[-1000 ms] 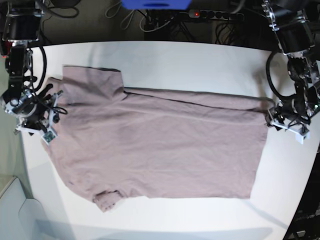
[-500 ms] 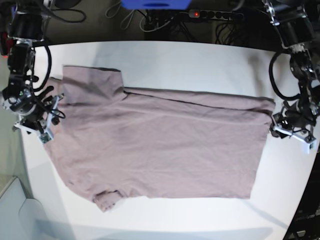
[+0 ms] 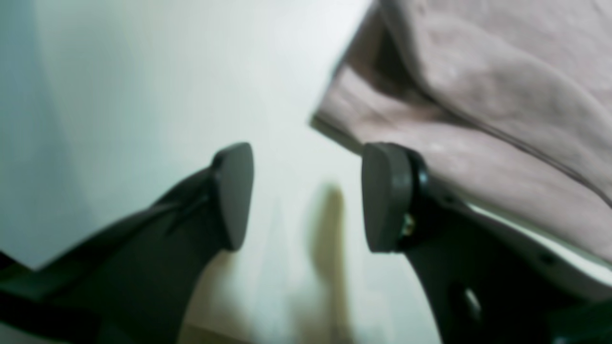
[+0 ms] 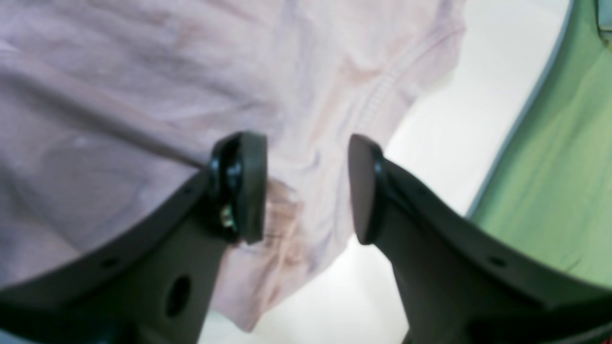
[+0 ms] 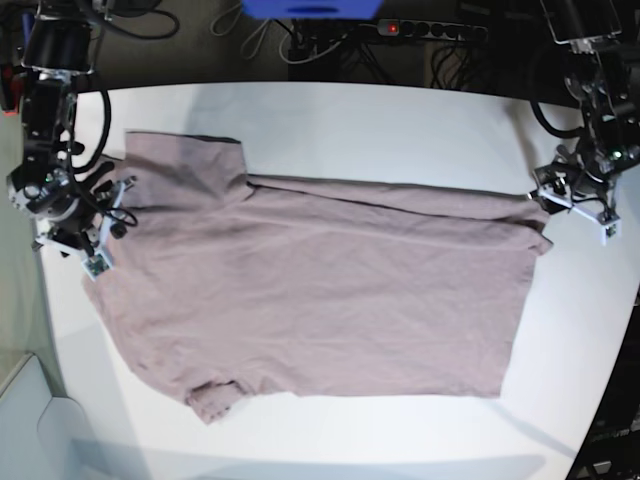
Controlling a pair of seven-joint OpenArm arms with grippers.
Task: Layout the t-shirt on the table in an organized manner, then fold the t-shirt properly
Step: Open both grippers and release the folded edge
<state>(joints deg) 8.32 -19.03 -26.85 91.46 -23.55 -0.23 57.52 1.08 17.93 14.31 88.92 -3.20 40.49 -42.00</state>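
1. Left wrist view: the left end effector (image 3: 306,196) is parted and empty, with bare white table (image 3: 143,71) showing between its pads. The t-shirt (image 3: 478,95) lies just beside the right-hand pad; its hemmed edge has a fold doubled over on top. The picture is blurred, so I cannot tell whether that pad touches the cloth.

2. Right wrist view: the right end effector (image 4: 306,188) is also parted and grips nothing. It hangs over the collar end of the t-shirt (image 4: 143,71), where a ribbed band and some bunched cloth lie between and below the pads. White table (image 4: 449,119) shows beyond, then a green surface (image 4: 564,167) past the table's edge.

3. Base view: the t-shirt (image 5: 320,290) lies spread across the middle of the table (image 5: 400,120). Its long axis runs left to right, collar and sleeves at the left by the right end effector (image 5: 85,235) and hem at the right by the left end effector (image 5: 575,205). One sleeve points up-left, the other down-left. The top edge is folded over along the body.

4. Judgement: the layout step looks nearly done and folding has not begun. The next move probably calls for fresh pinches on thin, flat cloth at two matching edge points, so that a fold carries over evenly without dragging the body askew.
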